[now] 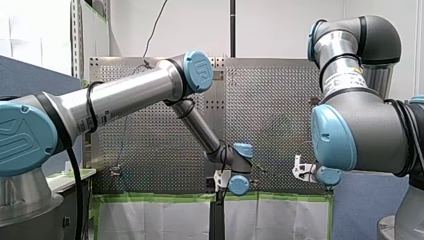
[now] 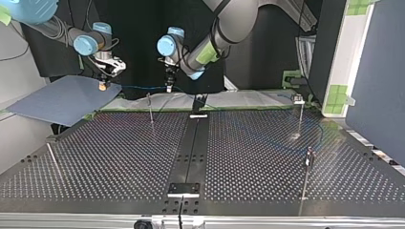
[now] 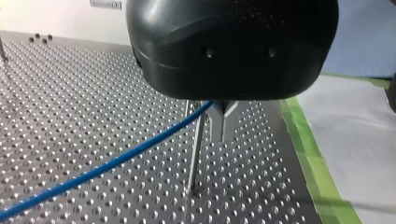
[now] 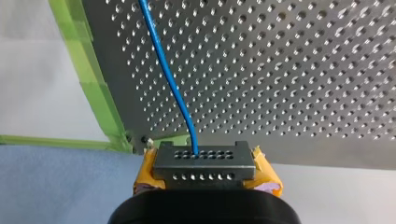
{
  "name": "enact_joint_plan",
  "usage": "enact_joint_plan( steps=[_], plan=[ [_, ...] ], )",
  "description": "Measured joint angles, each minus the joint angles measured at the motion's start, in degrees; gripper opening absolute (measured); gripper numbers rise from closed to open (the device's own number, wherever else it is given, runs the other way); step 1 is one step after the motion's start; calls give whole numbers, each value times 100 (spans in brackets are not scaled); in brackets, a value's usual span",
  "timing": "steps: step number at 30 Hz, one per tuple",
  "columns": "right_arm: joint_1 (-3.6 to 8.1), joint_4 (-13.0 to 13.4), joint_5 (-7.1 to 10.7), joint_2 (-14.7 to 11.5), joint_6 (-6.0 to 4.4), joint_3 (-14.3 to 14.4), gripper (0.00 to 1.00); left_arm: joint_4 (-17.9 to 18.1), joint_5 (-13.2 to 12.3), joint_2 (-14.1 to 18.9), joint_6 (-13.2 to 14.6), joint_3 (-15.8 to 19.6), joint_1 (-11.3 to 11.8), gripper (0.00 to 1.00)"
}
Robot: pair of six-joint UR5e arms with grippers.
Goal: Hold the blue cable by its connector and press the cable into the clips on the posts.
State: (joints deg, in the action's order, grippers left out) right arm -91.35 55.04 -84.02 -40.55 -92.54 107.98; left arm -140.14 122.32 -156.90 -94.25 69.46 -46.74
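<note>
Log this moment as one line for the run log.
right gripper: shut on connector | left gripper: shut on blue cable, beside post | cable: strung between both grippers

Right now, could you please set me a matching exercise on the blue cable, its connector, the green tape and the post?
1 blue cable; 2 connector; 3 green tape; 4 post.
a stands upright in the table; b lines the table's edge; c clamped in my right pincer; d runs to my left pincer.
Pairs: 1d, 2c, 3b, 4a.
</note>
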Motion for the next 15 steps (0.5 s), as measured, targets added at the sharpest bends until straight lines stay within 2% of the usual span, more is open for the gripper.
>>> enact_joint_plan(
  steps=[4, 9, 15],
  plan=[
    [43, -125, -41, 4, -14, -79, 0, -36, -110, -7, -4, -37, -48, 0],
    [83, -201, -45, 5, -35, -162, 0, -63, -128, -9, -5, -41, -78, 0],
    [141, -187, 34, 12, -184, -211, 0, -61, -118, -10, 5, -46, -59, 0]
  ],
)
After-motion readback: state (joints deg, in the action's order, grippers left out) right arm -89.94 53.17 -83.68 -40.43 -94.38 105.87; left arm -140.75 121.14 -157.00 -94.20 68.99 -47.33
